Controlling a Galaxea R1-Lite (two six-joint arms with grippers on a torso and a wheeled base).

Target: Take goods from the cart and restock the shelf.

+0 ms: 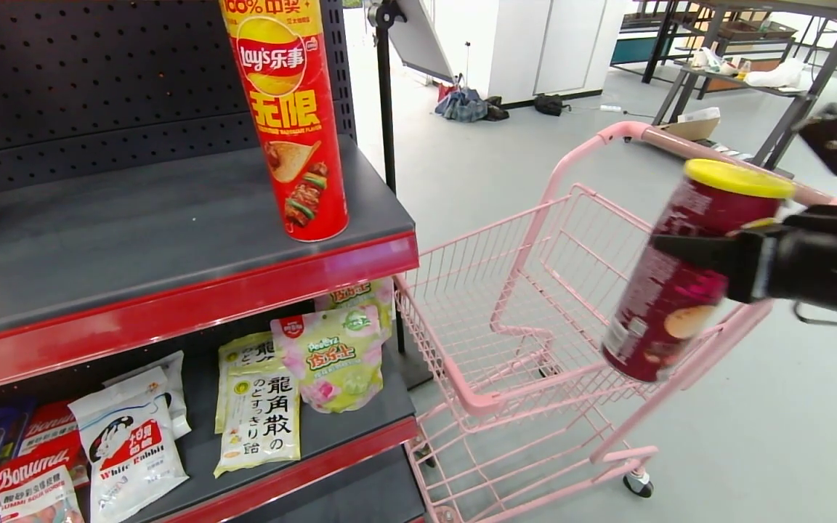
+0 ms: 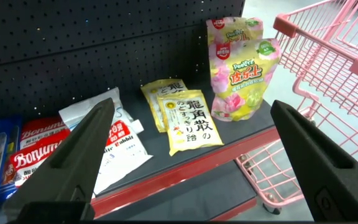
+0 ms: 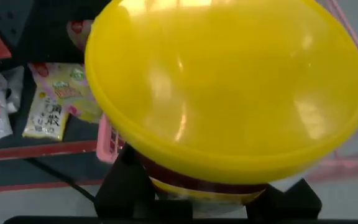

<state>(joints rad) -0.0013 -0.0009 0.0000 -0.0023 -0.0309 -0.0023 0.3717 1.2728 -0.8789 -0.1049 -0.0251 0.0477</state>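
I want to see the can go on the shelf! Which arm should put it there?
Right. The right gripper clamps the yellow-lidded can above the cart. The left gripper is open and empty, facing the lower shelf.

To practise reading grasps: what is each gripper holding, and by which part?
The right gripper holds the dark red can by its upper body, just below the yellow lid. The left gripper, open, holds nothing.

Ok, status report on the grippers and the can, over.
Right gripper shut on yellow-lidded can, tilted, at the pink cart. Left gripper open, facing lower-shelf snack bags. Upper shelf: red chip tube stands near right edge, bare space beside it.
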